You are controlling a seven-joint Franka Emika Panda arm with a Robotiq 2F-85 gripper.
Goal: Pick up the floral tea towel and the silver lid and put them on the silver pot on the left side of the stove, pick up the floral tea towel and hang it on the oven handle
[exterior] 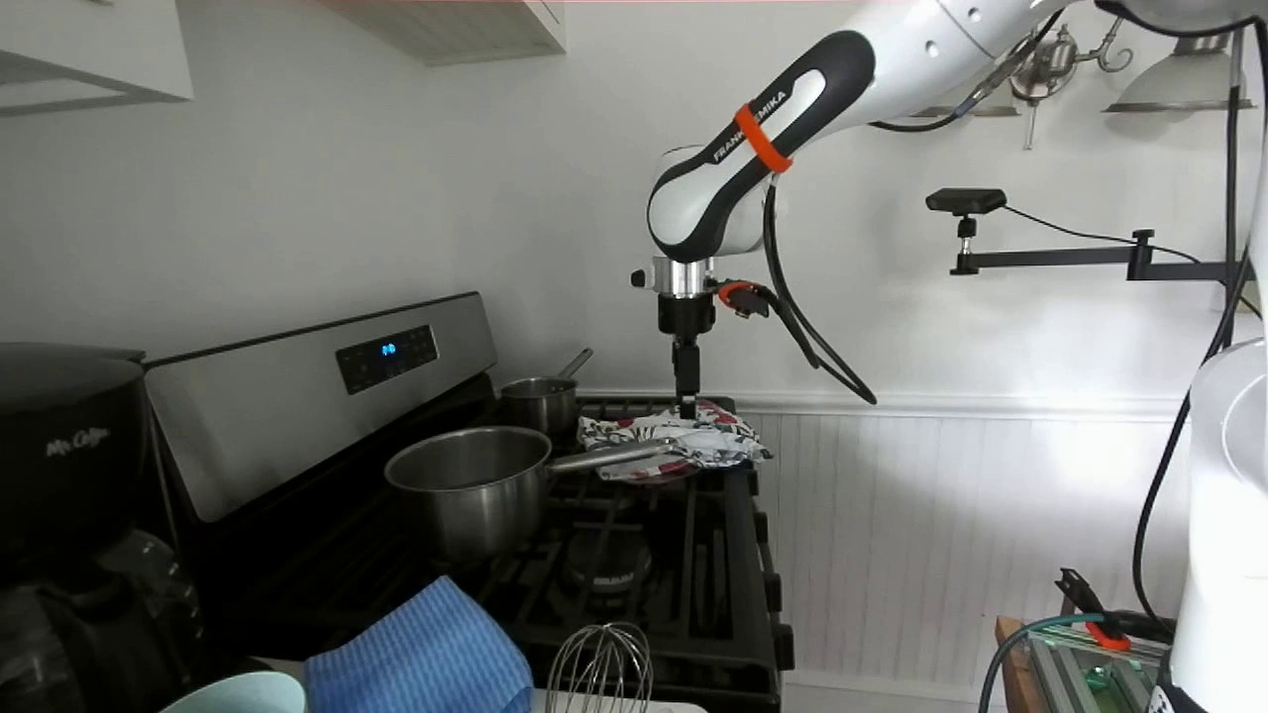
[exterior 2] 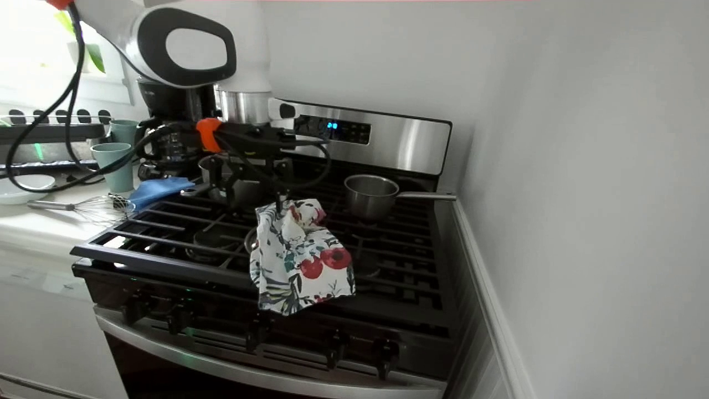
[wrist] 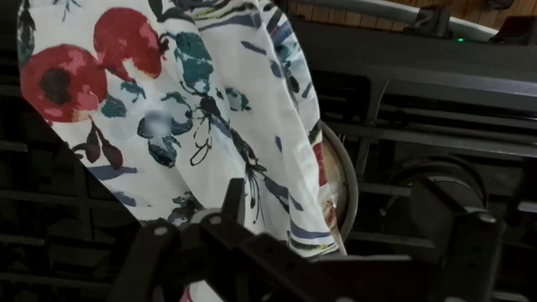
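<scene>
Light pours in from the window [exterior 2: 27, 50] at the upper left of an exterior view, burnt out to near white. The tabletop [exterior 2: 44, 224] is washed pale, and a streak of glare stands on the back panel [exterior 2: 408, 142]. The grey wall [exterior: 594, 198] carries soft shadows, the wainscot [exterior: 1119, 475] a bright patch. The stove [exterior: 733, 584] sinks into black, short on detail; the blue display [exterior: 387, 352] glows. The wrist view is dimmest: the fingers [wrist: 233, 201] are near-silhouettes, the floral tea towel [wrist: 260, 126] stands out pale, a small square blur on its print. A thin pinkish line marks part of the top edge in both exterior views.
</scene>
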